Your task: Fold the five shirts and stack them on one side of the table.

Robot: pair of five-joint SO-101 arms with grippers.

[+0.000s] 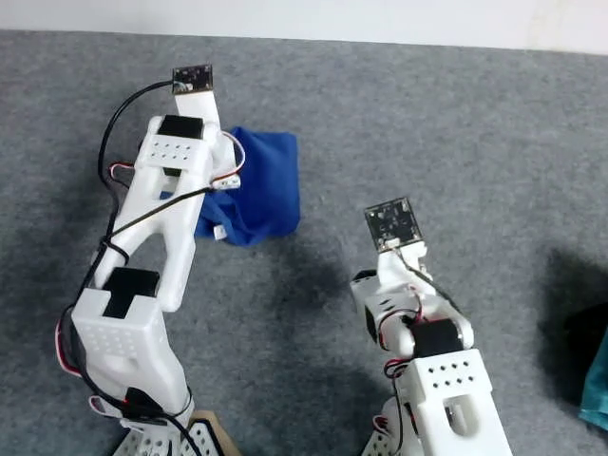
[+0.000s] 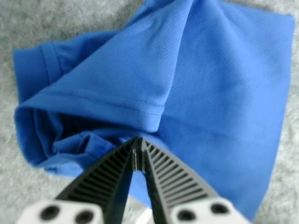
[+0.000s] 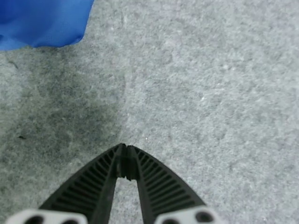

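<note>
A blue shirt [image 1: 263, 188] lies crumpled and partly folded on the grey felt table top, left of centre at the back. In the left wrist view the blue shirt [image 2: 210, 93] rises in a tented fold towards my left gripper [image 2: 137, 142], whose fingers are shut on a pinch of its hem. The left arm [image 1: 176, 161] stands over the shirt's left side. My right gripper [image 3: 122, 148] is shut with nothing in it, hanging over bare felt; a corner of the blue shirt [image 3: 42, 21] shows beyond it. The right arm [image 1: 399, 285] is mid-table, right of the shirt.
A pile of teal and dark clothes [image 1: 594, 366] sits at the table's right edge. Grey felt [image 1: 456, 123] covers the whole table. Cables loop along the left arm.
</note>
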